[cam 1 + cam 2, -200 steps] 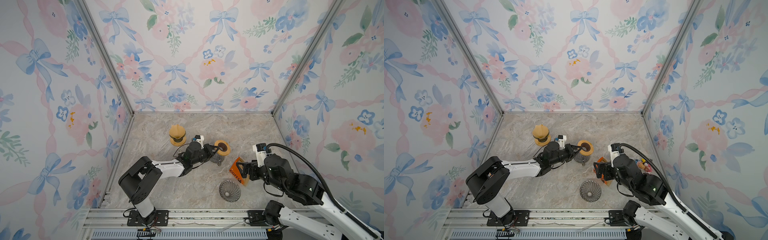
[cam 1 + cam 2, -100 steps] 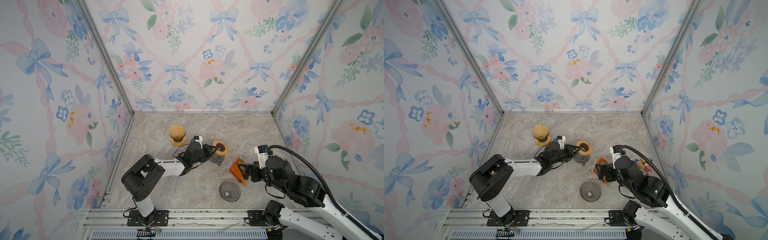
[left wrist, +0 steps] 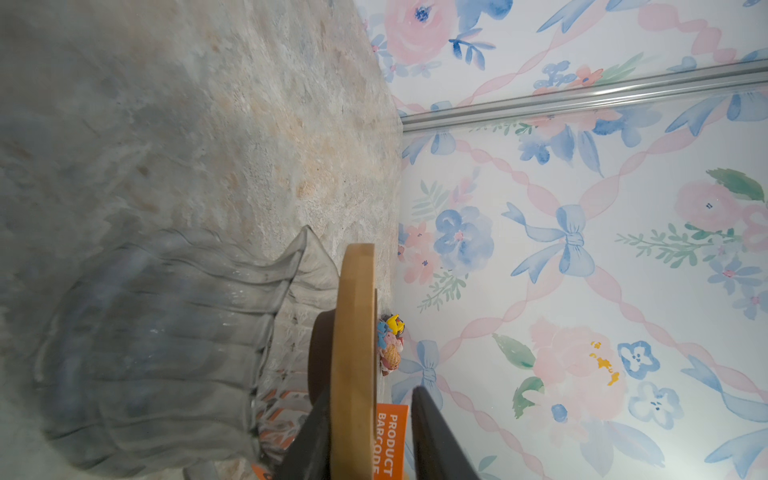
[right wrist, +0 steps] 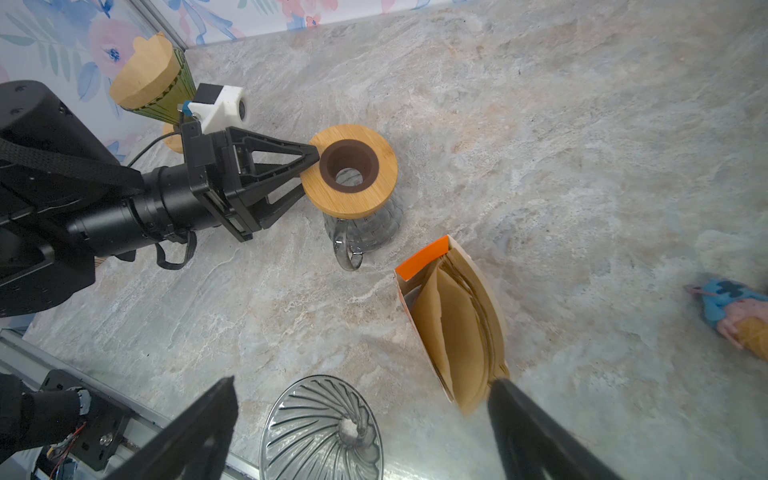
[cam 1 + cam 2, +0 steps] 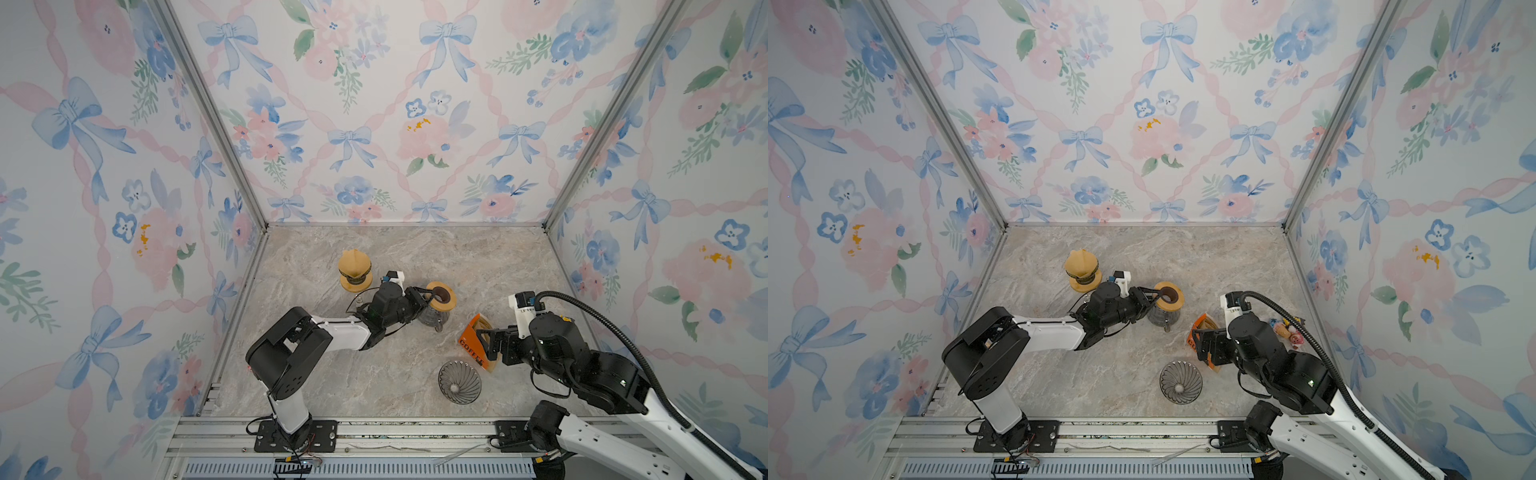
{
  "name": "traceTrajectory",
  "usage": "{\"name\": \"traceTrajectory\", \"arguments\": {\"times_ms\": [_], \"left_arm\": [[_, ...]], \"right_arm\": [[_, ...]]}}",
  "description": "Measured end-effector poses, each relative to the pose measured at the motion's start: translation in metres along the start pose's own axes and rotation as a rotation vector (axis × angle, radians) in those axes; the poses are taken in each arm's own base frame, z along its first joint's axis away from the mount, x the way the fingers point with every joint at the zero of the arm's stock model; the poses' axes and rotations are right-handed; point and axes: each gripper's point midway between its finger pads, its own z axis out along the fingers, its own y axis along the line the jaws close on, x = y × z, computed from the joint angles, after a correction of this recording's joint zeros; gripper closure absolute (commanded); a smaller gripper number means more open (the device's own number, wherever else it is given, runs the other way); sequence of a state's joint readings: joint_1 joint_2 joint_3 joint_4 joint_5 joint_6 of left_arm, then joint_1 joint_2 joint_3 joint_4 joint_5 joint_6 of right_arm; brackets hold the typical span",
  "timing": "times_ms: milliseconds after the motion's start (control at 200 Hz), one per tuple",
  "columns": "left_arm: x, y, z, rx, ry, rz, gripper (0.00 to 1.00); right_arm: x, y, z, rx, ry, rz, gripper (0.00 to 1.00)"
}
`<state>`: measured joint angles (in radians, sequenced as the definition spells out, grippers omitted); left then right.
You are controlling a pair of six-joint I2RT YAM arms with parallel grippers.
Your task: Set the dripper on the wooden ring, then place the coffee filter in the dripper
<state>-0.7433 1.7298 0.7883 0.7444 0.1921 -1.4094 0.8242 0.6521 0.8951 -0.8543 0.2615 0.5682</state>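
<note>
Brown paper coffee filters [image 4: 453, 332] sit packed in an open orange cardboard box [image 5: 471, 348] on the grey marble-patterned tabletop [image 5: 395, 257]. They are not in the clear ribbed glass cone dripper [image 5: 459, 381], which rests mouth up just in front of the box, near the tabletop's front edge.

The right end effector [image 4: 362, 381] hangs over both with its jaws spread wide, grasping nothing. One finger lies just beside the box's end, and we cannot tell whether they touch.

The left end effector [image 4: 307, 172] straddles the edge of the round bamboo collar with a brown insert [image 4: 349, 170], which sits on the ribbed glass carafe [image 4: 365, 228]. In the left wrist view one finger lies against the collar and the other stands clear of it, so the grip is released.

A tan cone-topped wooden stand with a green band [image 5: 354, 270] stands behind the left wrist. A small colourful toy [image 5: 1285, 328] lies on the far side of the right wrist from the box.

Compared with a second ago, we find carafe, box and dripper in the same places, and the right arm nearly holds its position, while the left hand has sunk slightly.
</note>
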Motion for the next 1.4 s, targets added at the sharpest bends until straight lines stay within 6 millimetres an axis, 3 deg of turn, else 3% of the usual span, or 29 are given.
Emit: {"name": "traceTrajectory", "arguments": {"times_ms": [415, 730, 970, 1115, 1240, 1400], "left_arm": [[-0.016, -0.012, -0.025, -0.021, -0.075, 0.031, 0.66], [-0.012, 0.003, -0.043, -0.102, -0.072, 0.094, 0.65], [-0.009, -0.007, -0.060, -0.130, -0.050, 0.203, 0.63], [-0.007, -0.027, -0.061, -0.135, -0.029, 0.312, 0.60], [-0.003, -0.049, -0.060, -0.131, 0.010, 0.438, 0.47], [-0.001, -0.084, -0.061, -0.099, 0.063, 0.642, 0.06]], "right_arm": [[0.002, 0.000, 0.004, 0.009, 0.015, -0.005, 0.04], [-0.001, 0.003, 0.008, 0.006, 0.011, -0.003, 0.04], [0.002, 0.005, 0.020, 0.017, 0.027, -0.002, 0.04], [0.001, 0.007, 0.027, 0.024, 0.033, -0.003, 0.04], [0.000, 0.005, 0.032, 0.045, 0.039, -0.001, 0.04], [-0.004, -0.004, 0.041, 0.091, 0.051, 0.024, 0.04]]}}
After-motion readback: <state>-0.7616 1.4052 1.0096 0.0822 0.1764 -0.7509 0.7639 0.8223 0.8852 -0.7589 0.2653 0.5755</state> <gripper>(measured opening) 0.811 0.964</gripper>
